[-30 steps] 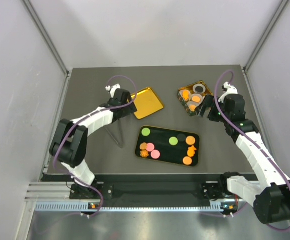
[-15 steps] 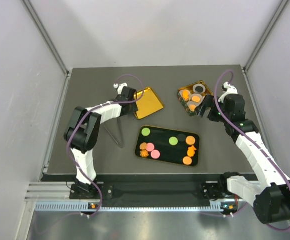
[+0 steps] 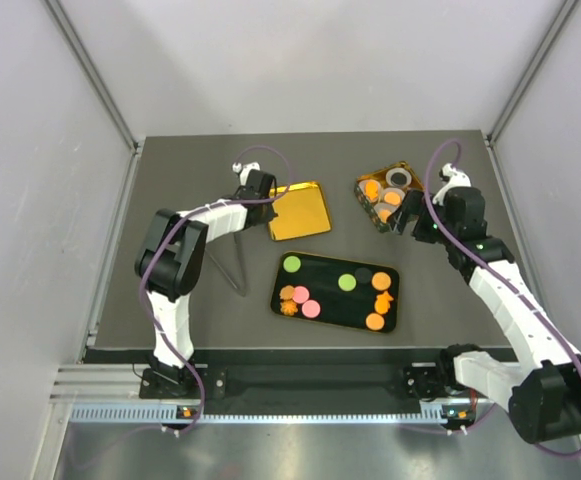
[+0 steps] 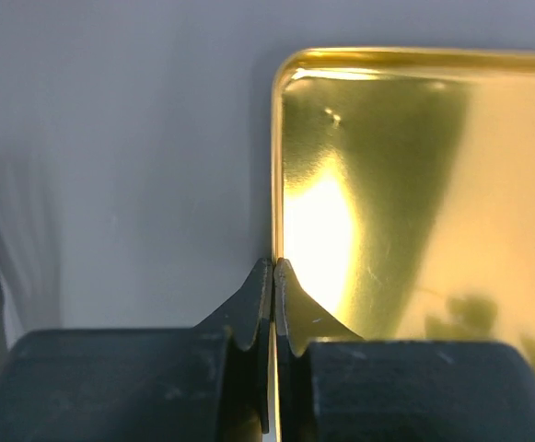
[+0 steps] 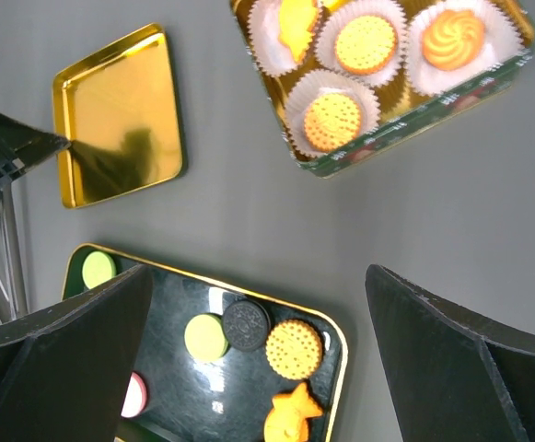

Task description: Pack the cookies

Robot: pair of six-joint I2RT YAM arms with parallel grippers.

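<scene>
Lower centre of the overhead view: a glossy black rectangular tray with a gold rim (image 3: 320,272) sat on the dark grey table (image 3: 190,170). It held the loose small flat cookies (image 3: 347,282): green, pink and orange discs, one dark round one, and a couple of orange shaped ones. More sat in white crinkled paper cups (image 5: 366,44) inside the gold square tin (image 5: 414,112), upper right of centre in the overhead view.

Left gripper (image 4: 273,267): jaws were pinched shut on the left rim of a flat gold square tray (image 4: 414,184), upper centre of the overhead view. That tray had nothing in it.

Right gripper (image 3: 407,222): fingers were spread wide with nothing between them. It hung just beside the tin's lower-right corner, its camera looking down on the tin and the black tray.

Handling, my read:
- The cookies looked light, stiff and thin, probably brittle, so a hard squeeze would likely crack one.
- They lay flat on a slick surface, so there was little edge to catch and they could skate if nudged.
- Best hold: fingertips down either side and a light pinch across the widest part. On shaped ones, go across solid body rather than a lobe.
- The paper cups looked flimsy, so release just above one rather than pressing in.
</scene>
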